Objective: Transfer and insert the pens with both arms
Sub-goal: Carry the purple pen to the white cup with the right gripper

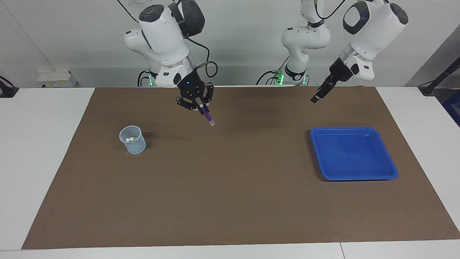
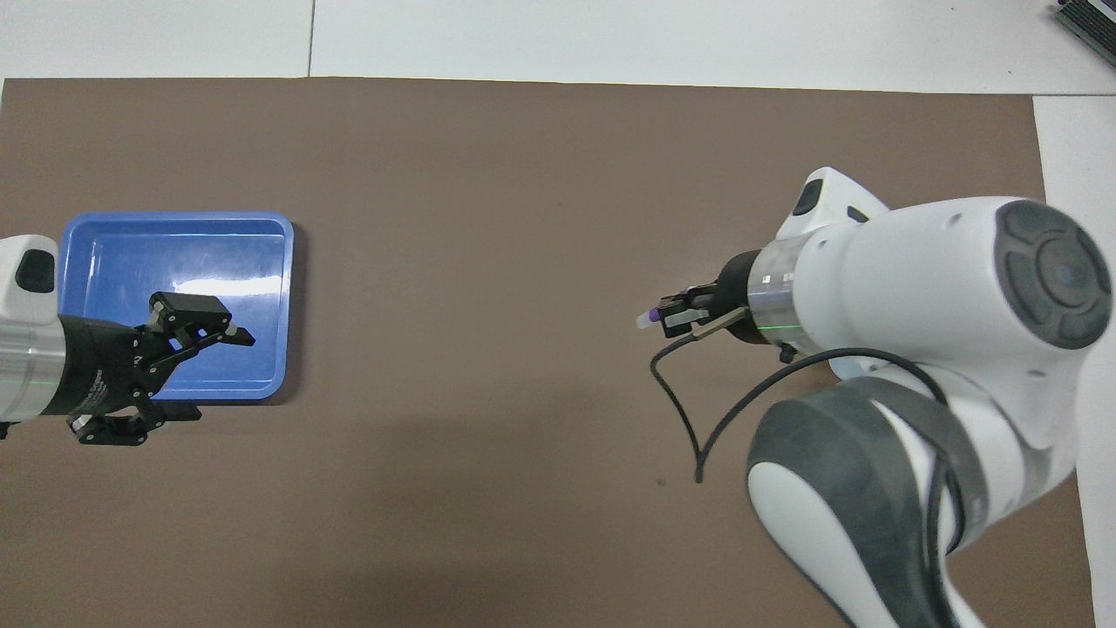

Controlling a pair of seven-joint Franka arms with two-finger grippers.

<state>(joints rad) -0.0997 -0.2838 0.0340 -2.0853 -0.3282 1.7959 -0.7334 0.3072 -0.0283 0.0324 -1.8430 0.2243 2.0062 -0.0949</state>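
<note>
Right end effector [image 1: 202,107] pinches slim purple pen [image 1: 207,117], near translucent cup [image 1: 132,140]; align upright over rim before release. Left end effector [image 1: 318,97] spread, moving away.

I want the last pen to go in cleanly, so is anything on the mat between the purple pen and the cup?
Nothing visible stands in the way. The right claw holds the purple pen in the air over bare brown mat, and only mat lies between it and the cup, which holds two pens already.
</note>
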